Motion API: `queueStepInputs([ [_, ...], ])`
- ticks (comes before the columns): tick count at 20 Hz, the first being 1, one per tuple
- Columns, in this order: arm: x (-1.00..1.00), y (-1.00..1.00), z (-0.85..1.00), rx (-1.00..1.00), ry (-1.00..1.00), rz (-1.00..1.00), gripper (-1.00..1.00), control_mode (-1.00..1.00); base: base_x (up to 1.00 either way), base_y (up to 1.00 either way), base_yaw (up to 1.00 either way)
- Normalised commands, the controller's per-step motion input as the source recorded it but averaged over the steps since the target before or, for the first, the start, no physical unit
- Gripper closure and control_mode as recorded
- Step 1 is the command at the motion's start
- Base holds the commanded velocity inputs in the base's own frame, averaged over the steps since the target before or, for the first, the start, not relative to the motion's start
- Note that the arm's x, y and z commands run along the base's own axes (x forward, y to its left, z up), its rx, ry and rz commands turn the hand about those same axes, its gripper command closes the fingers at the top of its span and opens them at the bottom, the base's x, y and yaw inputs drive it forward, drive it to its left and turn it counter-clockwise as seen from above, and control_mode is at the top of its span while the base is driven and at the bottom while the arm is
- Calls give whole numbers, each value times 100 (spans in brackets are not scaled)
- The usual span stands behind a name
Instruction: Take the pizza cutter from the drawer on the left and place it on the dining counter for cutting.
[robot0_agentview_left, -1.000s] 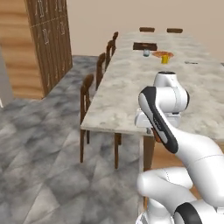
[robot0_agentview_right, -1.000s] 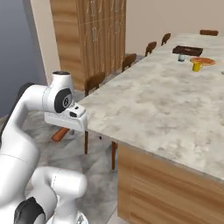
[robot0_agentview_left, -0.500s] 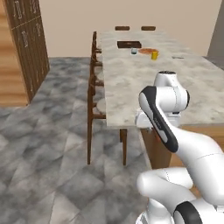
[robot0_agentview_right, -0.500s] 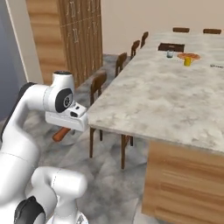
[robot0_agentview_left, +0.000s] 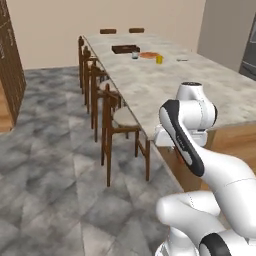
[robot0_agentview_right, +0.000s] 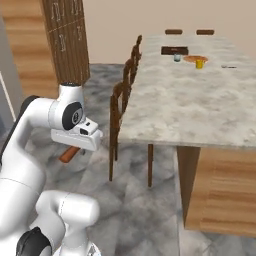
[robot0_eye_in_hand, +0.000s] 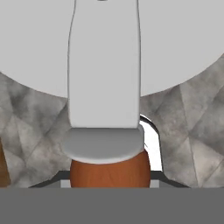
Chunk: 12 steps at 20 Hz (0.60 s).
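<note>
long marbled dining worktop (robot0_agentview_left: 150, 82) running away from camera, row of wooden stools (robot0_agentview_left: 117, 132) along its left edge, dark tray (robot0_agentview_left: 125, 49), orange pizza (robot0_agentview_left: 148, 55), yellow cup (robot0_agentview_left: 159, 59) at far end – white arm (robot0_agentview_left: 187, 125) in front, grey stone floor (robot0_agentview_left: 50, 150)

the pizza cutter (robot0_eye_in_hand: 107, 170), reddish-brown handle with a grey wheel, hangs level beside the marbled dining counter (robot0_agentview_right: 180, 105).

Stools (robot0_agentview_left: 117, 120) along the dining counter (robot0_agentview_left: 200, 95) left edge; cup (robot0_agentview_left: 159, 59) on its far end.
</note>
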Motion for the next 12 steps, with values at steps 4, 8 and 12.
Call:
queueStepInputs([
  [4,0,0,0,0,0,0,100,100,36,100,-34],
  [8,0,0,0,0,0,0,100,100,89,100,-29],
  [12,0,0,0,0,0,0,100,100,100,100,-25],
])
